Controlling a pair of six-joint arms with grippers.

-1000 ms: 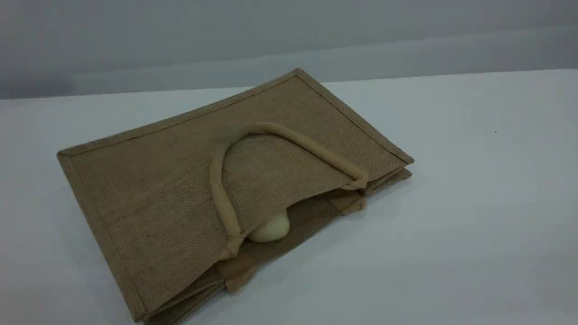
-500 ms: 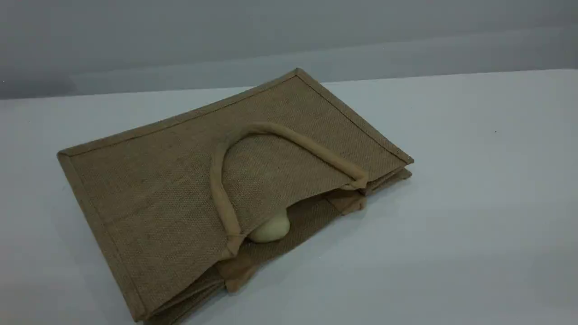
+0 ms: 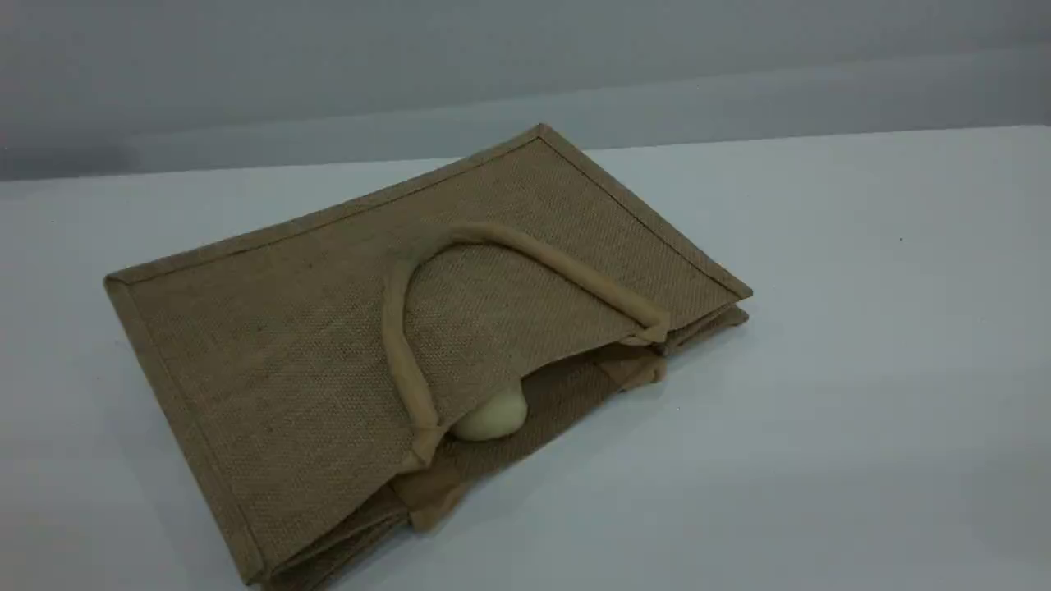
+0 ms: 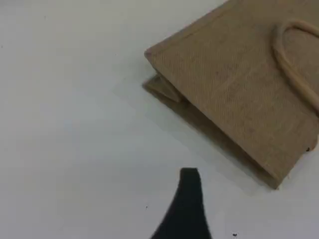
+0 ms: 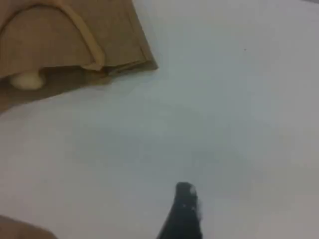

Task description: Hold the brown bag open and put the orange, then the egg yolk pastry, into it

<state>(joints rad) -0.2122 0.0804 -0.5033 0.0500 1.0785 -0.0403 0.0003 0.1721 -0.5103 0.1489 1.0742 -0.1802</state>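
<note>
The brown bag lies flat on the white table, its mouth facing the near right and one beige handle folded back on its upper side. The egg yolk pastry sits just inside the mouth, half under the upper lip. The orange is out of view. Neither arm shows in the scene view. In the left wrist view, one dark fingertip hangs over bare table beside a corner of the bag. The right wrist view has a dark fingertip over bare table, well away from the bag and pastry. Neither gripper holds anything.
The white table stretches to the right of and in front of the bag. A grey wall runs behind the table's far edge. A blurred tan patch shows at the bottom left corner of the right wrist view.
</note>
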